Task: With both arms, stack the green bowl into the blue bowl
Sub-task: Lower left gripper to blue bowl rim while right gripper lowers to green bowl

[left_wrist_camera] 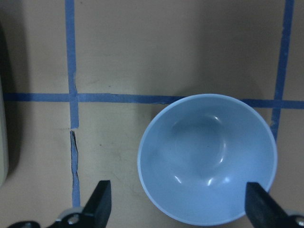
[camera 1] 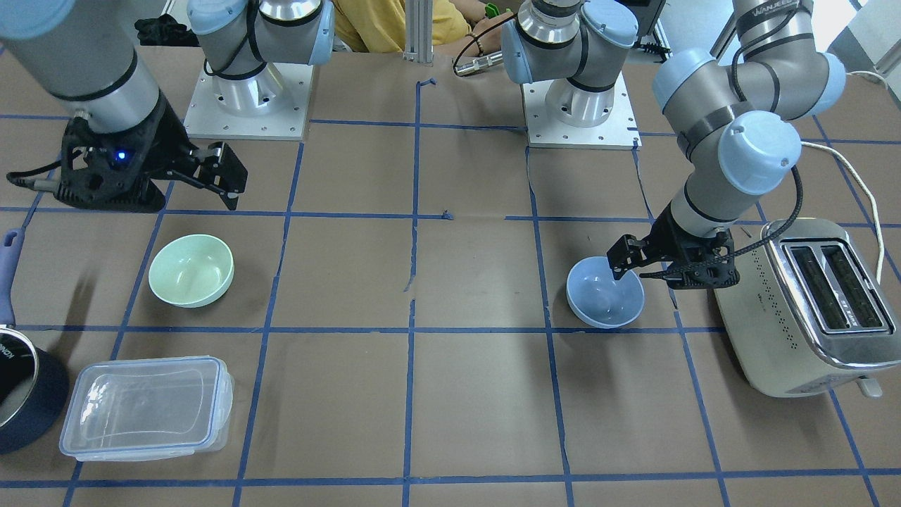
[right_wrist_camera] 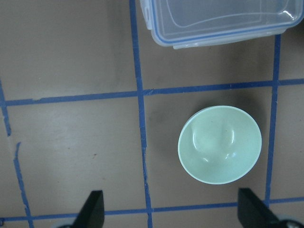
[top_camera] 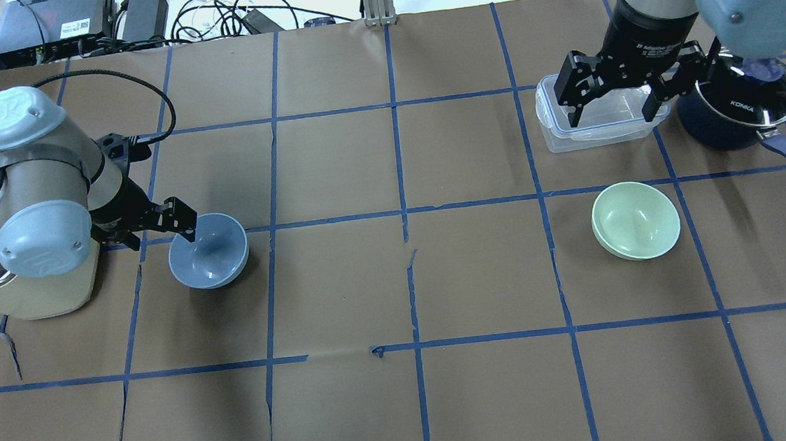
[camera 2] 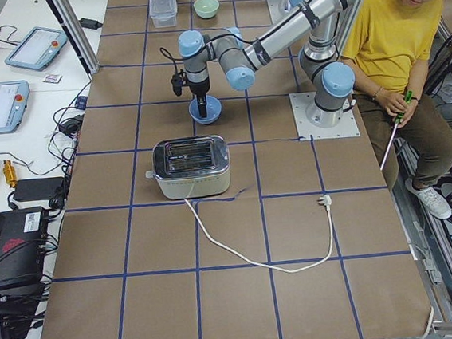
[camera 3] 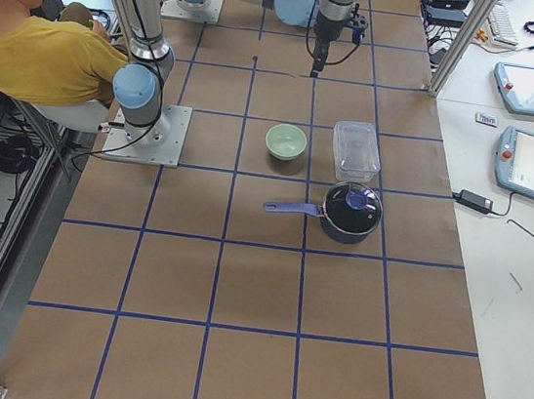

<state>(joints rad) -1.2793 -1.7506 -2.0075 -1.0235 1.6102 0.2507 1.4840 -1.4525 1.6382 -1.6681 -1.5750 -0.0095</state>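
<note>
The blue bowl (camera 1: 605, 292) stands upright on the table next to the toaster; it also shows in the overhead view (top_camera: 210, 252) and the left wrist view (left_wrist_camera: 206, 156). My left gripper (camera 1: 647, 271) (top_camera: 155, 233) is open and empty, low over the bowl's toaster-side rim; in the wrist view (left_wrist_camera: 178, 209) the bowl lies between the fingers, nearer the right one. The green bowl (camera 1: 191, 270) (top_camera: 636, 220) (right_wrist_camera: 219, 145) stands upright on the other half. My right gripper (top_camera: 610, 109) (right_wrist_camera: 173, 213) is open and empty, high above the table, roughly over the green bowl.
A cream toaster (camera 1: 802, 303) stands just beside the blue bowl, under my left arm. A clear lidded container (camera 1: 144, 408) (top_camera: 596, 131) and a dark navy pot (camera 1: 21, 401) (top_camera: 742, 105) sit near the green bowl. A person in yellow (camera 2: 393, 33) sits behind the robot bases.
</note>
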